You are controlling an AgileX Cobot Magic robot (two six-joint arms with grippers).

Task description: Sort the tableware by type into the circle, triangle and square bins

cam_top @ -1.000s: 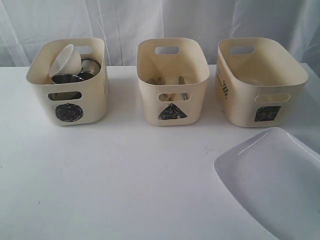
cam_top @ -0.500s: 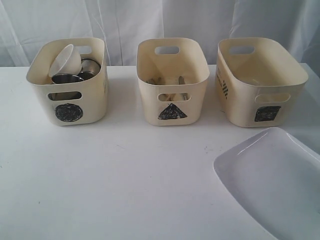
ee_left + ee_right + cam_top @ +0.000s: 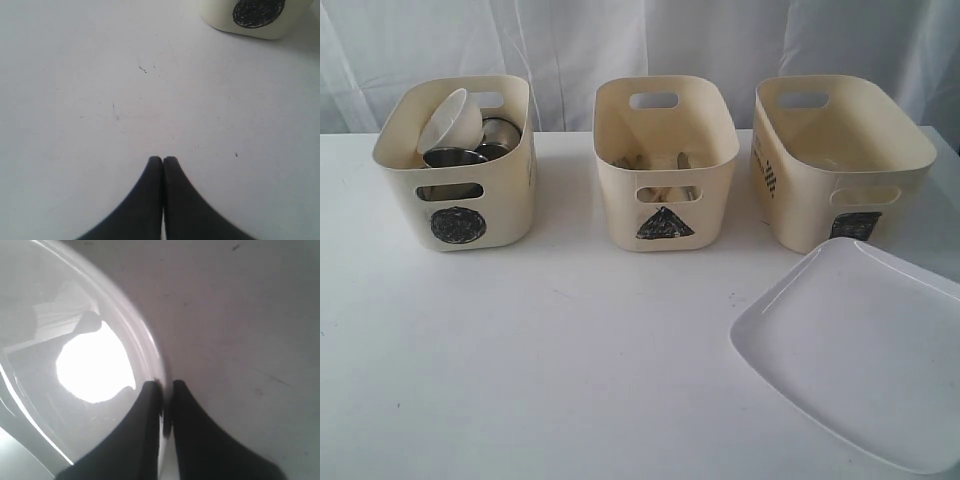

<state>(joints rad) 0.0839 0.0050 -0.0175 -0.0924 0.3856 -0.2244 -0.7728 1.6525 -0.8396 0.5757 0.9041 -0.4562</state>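
Only the wrist views show grippers: right gripper point(image 3: 162, 390) pinches the plate point(image 3: 860, 350) rim at the table's point(image 3: 570, 350) four o'clock, left gripper point(image 3: 163, 160) closed.

The pincer point(image 3: 165, 386) grips the plate point(image 3: 55, 410) by its rim, one dark finger on the glossy inner side and the other on the outer. A bright glare reflects in the plate. Beyond the rim lies the faintly scuffed tabletop point(image 3: 240, 325).
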